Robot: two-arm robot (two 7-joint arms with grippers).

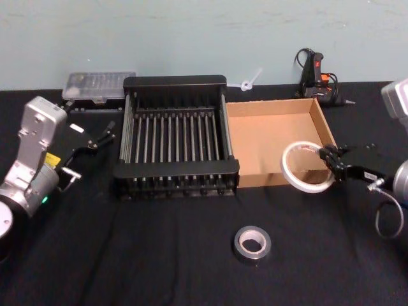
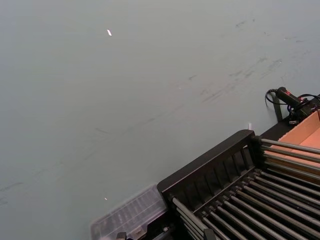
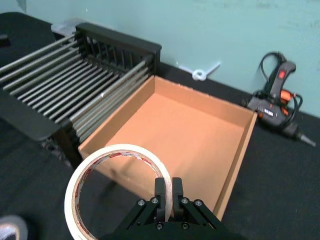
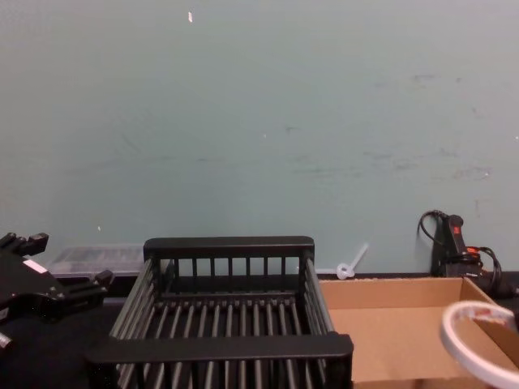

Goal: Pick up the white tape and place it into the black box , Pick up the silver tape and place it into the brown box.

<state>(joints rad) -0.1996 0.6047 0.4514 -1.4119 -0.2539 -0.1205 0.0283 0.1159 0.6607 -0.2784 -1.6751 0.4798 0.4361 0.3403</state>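
Observation:
My right gripper (image 1: 328,159) is shut on the rim of the white tape (image 1: 287,167), holding the ring upright above the front right corner of the brown box (image 1: 268,146). In the right wrist view the fingers (image 3: 172,186) pinch the white tape (image 3: 120,149) just in front of the brown box (image 3: 175,125). The silver tape (image 1: 242,250) lies flat on the black table, in front of both boxes. The black box (image 1: 175,81) stands to the left of the brown one, touching it. My left gripper (image 1: 95,137) is parked open, left of the black box.
A clear plastic case (image 1: 99,86) lies behind the black box's left corner. A black and orange hand tool (image 1: 315,76) with its cable sits behind the brown box, and a white plastic tie (image 1: 248,83) lies at the wall. The table's front shows bare black cloth.

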